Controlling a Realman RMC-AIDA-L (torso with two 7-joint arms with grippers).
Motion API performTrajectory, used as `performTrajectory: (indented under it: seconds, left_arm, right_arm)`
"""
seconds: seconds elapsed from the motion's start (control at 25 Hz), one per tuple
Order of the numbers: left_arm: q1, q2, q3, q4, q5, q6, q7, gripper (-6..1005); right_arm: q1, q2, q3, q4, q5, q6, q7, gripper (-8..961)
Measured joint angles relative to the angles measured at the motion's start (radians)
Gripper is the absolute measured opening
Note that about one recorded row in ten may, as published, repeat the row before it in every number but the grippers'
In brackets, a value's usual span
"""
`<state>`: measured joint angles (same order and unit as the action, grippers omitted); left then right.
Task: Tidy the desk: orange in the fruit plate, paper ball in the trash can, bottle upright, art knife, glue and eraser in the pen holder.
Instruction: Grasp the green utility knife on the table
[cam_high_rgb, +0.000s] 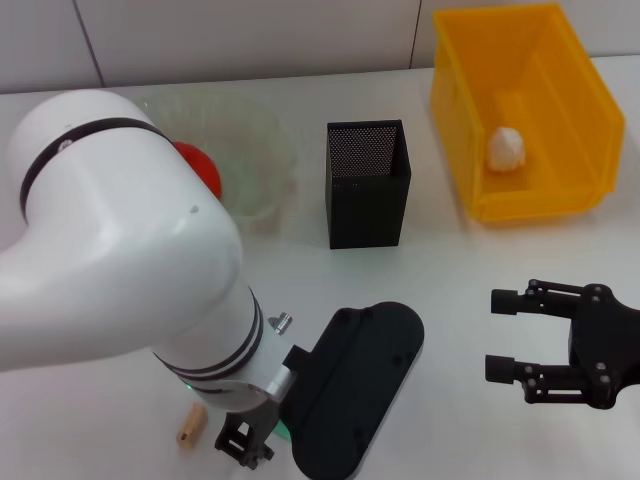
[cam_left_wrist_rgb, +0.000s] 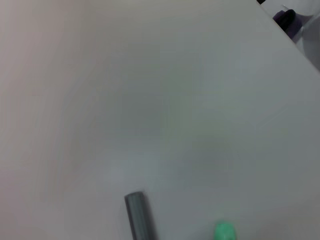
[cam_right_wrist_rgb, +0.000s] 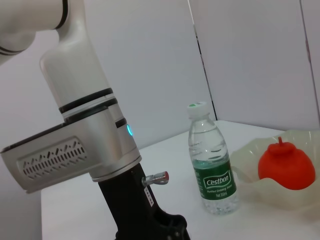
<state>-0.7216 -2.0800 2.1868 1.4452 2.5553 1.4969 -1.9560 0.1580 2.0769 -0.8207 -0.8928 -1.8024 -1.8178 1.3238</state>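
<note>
You had a yellow trash can (cam_high_rgb: 560, 150), black mesh pen holder (cam_high_rgb: 367, 185), red-orange orange (cam_right_wrist_rgb: 286, 165), and green-labelled bottle (cam_right_wrist_rgb: 212, 162).

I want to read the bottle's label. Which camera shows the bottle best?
The right wrist view: the bottle stands upright beside the fruit plate, whole from white cap to base, green label facing the camera. The head view hides it behind the left arm. The left wrist view shows mostly table.

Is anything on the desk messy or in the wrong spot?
Yes. The eraser lies loose on the table near the left gripper, not in the pen holder. The orange, paper ball and bottle look fine.
</note>
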Motion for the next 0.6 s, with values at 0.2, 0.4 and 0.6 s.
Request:
performTrajectory:
  seconds: [0.2,0.4,0.6]
  left_arm:
    - [-0.003,0.000,0.003,-0.011,0.000,-0.002,-0.005,603]
    - [-0.010,0.000,0.004,-0.016,0.001,-0.003,-0.007,580]
    - [-0.017,0.000,0.007,-0.021,0.002,-0.003,-0.016,555]
  right_arm:
    - [0.000,0.000,0.000,0.000,0.000,-0.001,0.000,774]
    - [0.000,0.000,0.000,0.000,0.000,-0.001,0.000,774]
    - [0.004,0.000,0.000,0.000,0.000,-0.002,0.000,774]
